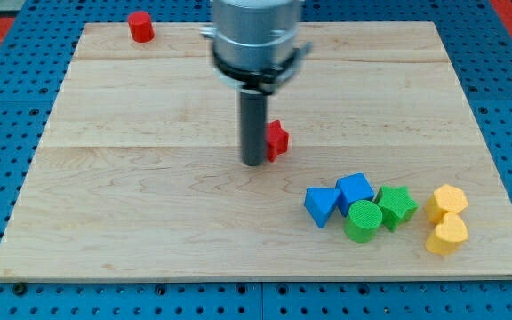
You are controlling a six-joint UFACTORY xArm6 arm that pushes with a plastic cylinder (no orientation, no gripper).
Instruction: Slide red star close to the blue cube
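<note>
Now my tip (254, 164), touching red star (277, 140)

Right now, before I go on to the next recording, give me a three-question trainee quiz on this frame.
1. True or false: the red star touches the blue cube.
2. My tip is on which side of the red star? A) view's left B) view's right C) view's top
3. Fill in: the green cylinder has the green star on its view's ____.

Key: 1 false; 2 A; 3 right.
</note>
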